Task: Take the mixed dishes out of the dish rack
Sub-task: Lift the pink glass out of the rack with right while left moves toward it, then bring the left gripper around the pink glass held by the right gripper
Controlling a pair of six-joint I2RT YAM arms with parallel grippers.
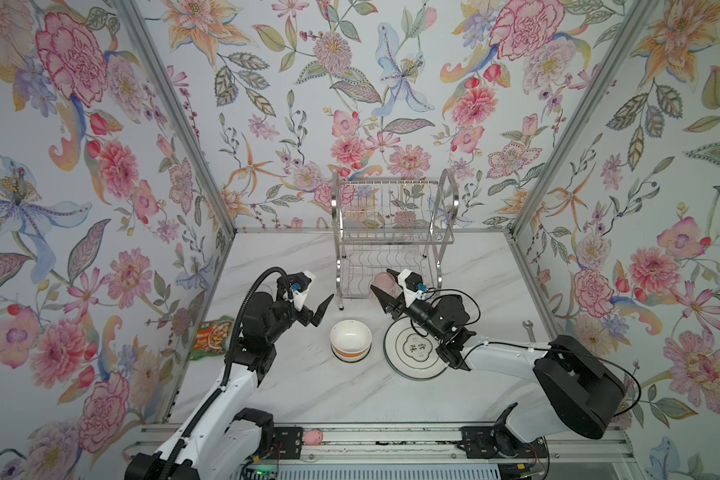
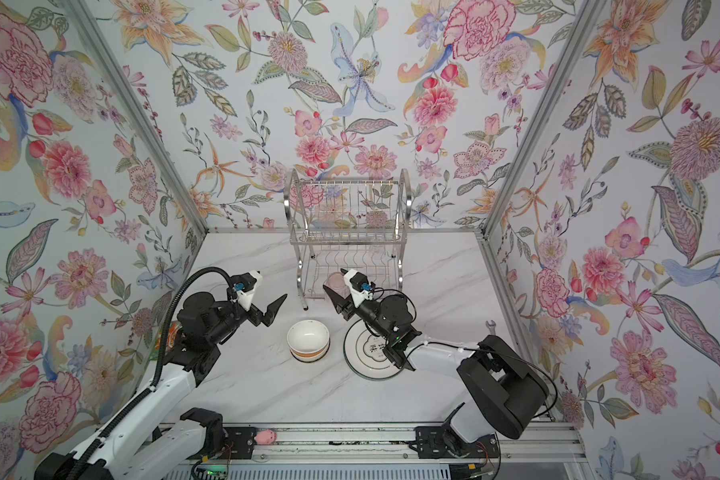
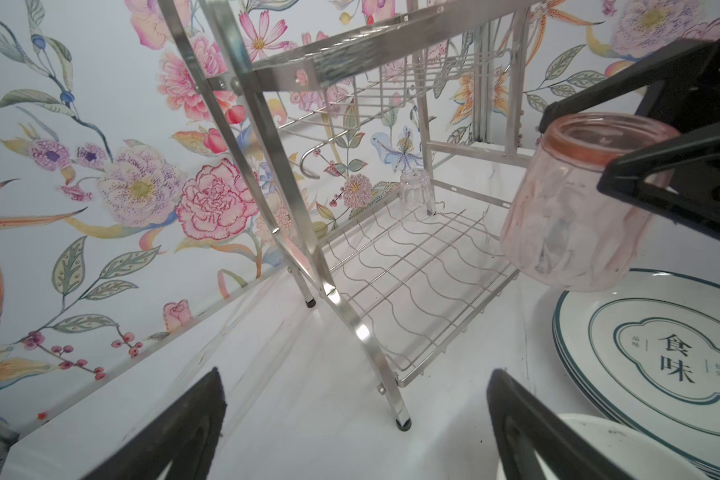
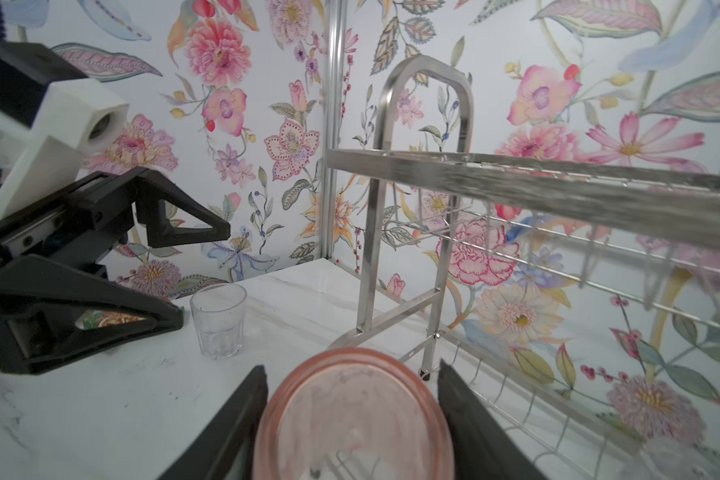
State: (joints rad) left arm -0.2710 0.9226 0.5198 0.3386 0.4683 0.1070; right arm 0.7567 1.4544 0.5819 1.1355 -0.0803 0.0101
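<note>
Right wrist view: right gripper (image 4: pixel 352 370) clamped on pink tumbler (image 4: pixel 352 419), one black finger (image 4: pixel 233 419) on each side, and the tumbler's round end faces the camera. Both top views show the tumbler (image 1: pixel 380 283) (image 2: pixel 334 284) held just at the front edge of the dish rack's (image 1: pixel 391 239) lower shelf, off the shelf wires and above the far rim of the dark-rimmed plate (image 1: pixel 395 366). It doesn't touch the plate. The left wrist view shows that plate (image 3: pixel 599 332) is the top one of a stack. A clear glass (image 3: pixel 416 189) sits upside down on the lower shelf at the far corner; upper shelf looks bare. A second clear glass (image 4: pixel 219 320) stands upright on the white table (image 1: pixel 308 390), near the left gripper. Left gripper (image 1: pixel 324 311) has its jaws wide apart and holds nothing, hanging over the table just left of the rack's front leg. White bowl with orange band (image 1: pixel 350 338) sits on the table between the two grippers, beside the plates. Food packet (image 1: pixel 213 336) lies at the left table edge, wrench (image 1: pixel 528 328) at the right edge.
</note>
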